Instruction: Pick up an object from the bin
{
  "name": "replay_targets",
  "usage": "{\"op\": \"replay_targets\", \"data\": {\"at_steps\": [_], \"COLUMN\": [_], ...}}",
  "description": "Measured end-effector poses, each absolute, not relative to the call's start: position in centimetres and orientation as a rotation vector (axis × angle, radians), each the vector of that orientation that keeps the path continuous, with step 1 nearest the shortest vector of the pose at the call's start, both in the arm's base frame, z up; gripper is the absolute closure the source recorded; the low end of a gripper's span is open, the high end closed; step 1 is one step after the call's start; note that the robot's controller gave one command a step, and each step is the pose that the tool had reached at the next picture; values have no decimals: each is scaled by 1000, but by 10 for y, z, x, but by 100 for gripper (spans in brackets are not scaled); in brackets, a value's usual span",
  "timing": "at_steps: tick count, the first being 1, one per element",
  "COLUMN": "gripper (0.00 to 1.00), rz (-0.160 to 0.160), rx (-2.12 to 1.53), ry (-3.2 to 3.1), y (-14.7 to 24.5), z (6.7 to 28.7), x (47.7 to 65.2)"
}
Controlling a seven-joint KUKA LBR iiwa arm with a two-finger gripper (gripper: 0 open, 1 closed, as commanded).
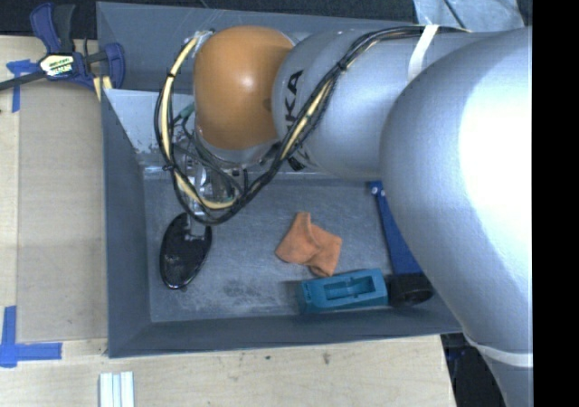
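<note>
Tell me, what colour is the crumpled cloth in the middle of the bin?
The cloth is orange, clearest in the camera view.

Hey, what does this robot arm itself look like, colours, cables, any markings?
The arm is made of fat, rounded silver-grey links with black lettering on one. A glossy orange dome cover caps the wrist, black and pale yellow cables loop round it, and a small metal gripper sits below.

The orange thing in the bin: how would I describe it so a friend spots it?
Look into the grey metal bin, at the middle of its floor. A crumpled orange cloth lies there, a glossy black oval to its left, a blue block just below it. It alone is orange and rumpled like fabric.
</note>
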State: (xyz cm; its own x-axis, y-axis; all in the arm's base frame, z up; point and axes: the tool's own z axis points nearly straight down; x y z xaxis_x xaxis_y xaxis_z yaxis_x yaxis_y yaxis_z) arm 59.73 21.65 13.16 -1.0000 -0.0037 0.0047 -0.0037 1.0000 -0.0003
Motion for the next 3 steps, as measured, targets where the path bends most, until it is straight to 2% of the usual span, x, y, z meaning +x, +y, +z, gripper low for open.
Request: {"op": "replay_targets", "data": {"at_steps": [1, 2, 3], "gripper": [0, 0, 0], "rz": [-2, -3, -4], "rx": [1, 105, 465], "ry": [-3143, -3149, -3114], "y": [215, 218, 212], "z": [137, 123, 86], "x": [599, 595, 578]}}
